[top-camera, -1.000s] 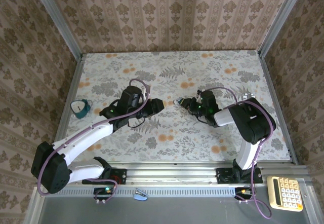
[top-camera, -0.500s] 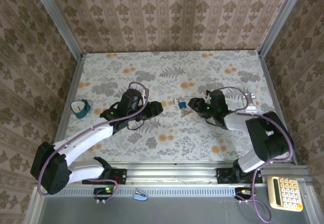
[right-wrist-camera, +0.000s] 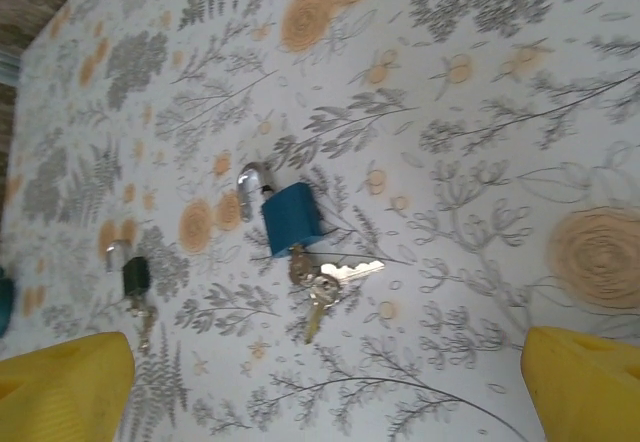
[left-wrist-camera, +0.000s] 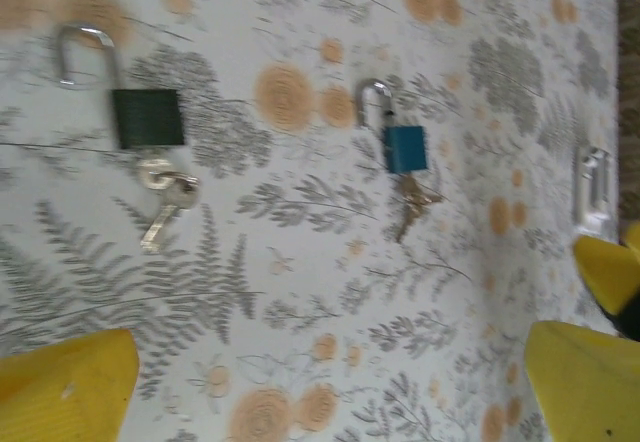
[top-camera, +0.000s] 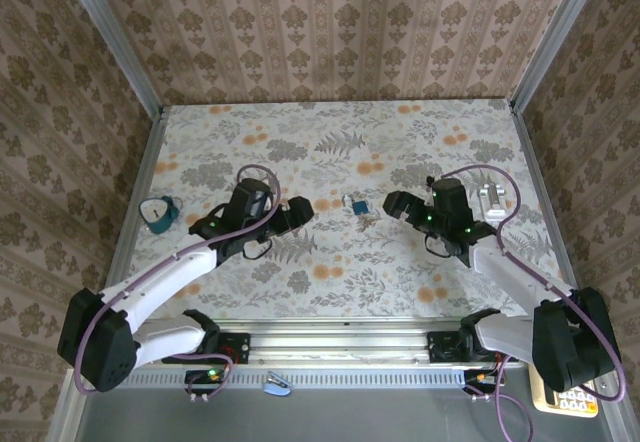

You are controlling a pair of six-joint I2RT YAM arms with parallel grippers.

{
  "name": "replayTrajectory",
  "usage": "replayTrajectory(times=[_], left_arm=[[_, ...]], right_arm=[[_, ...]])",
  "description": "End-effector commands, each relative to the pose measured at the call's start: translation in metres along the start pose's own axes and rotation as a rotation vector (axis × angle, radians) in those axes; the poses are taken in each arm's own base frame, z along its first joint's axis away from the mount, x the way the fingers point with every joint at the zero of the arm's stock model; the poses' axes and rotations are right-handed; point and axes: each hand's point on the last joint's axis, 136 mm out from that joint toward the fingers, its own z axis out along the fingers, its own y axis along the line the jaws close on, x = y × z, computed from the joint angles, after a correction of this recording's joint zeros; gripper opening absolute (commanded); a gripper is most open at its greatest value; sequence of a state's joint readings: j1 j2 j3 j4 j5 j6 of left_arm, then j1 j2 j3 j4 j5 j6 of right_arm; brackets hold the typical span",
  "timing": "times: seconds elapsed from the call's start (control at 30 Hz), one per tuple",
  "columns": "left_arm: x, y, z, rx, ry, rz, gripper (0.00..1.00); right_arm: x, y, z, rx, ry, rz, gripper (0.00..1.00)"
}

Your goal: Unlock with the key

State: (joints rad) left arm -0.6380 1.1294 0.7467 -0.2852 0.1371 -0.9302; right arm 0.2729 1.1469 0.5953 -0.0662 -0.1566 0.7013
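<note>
- A small blue metal padlock point(right-wrist-camera: 292, 219) with a short silver shackle lies flat on the floral-patterned table top point(top-camera: 330, 152). It sits between the two grippers.
- A bunch of thin silver keys point(right-wrist-camera: 325, 284) on a ring touches the blue padlock at its bottom end, opposite the shackle. One key appears to sit in the keyhole and another is splayed out beside it.
- From these views I cannot tell whether the shackle has already sprung open.
- The left gripper point(top-camera: 300, 208) is just to the left of the blue padlock. Its yellow-tipped jaws are spread wide and hold nothing.
- The right gripper point(top-camera: 392, 203) is just to the right of the blue padlock. Its jaws are also released and empty.
- A dark square-bodied padlock point(left-wrist-camera: 147, 117) with a taller silver shackle and its own keys lies to the left of the blue padlock, under the left gripper.
- Handling, as a judgement:
  - The blue padlock looks rigid and dense for its size, and it is not fragile.
  - Its smooth painted faces would probably slip, and a nudge would likely send it sliding across the table.
  - The safest hold is probably across the two narrow sides of the body, clear of both the shackle and the keyhole end.
  - The keys are thin, stiff and light, and because they lie flat they are hard to get under.
  - The one to pinch is the flat head of the key nearest the lock, gripped on its broad faces so it can be turned.
  - The ring and the spare key are loose and will swing, so they are poor places to grip.
</note>
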Motion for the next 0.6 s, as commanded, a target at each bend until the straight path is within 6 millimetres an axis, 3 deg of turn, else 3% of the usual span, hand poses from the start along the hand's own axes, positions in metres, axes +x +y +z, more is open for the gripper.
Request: replayTrajectory(times=[0.0,0.2,0.4,0.57], left_arm=[[-0.009,0.033,-0.014,-0.142,-0.042,0.024,1.0],[-0.054,0.069,-0.052,-0.379,-0.207,0.121,1.0],[-0.11,0.085,-0.096,-0.584,-0.479,0.359,1.0],[-0.137,0.118,-0.122,-0.737,-0.761,0.466,1.0]], right_arm=[[-0.016,-0.02,-0.014,0.166,-0.042,-0.068,1.0],[-0.058,-0.032,-0.03,0.343,-0.18,-0.151,1.0],[-0.104,-0.044,-0.051,0.5,-0.4,-0.209,1.0],[-0.123,-0.068,-0.066,0.671,-0.582,-0.31,1.0]])
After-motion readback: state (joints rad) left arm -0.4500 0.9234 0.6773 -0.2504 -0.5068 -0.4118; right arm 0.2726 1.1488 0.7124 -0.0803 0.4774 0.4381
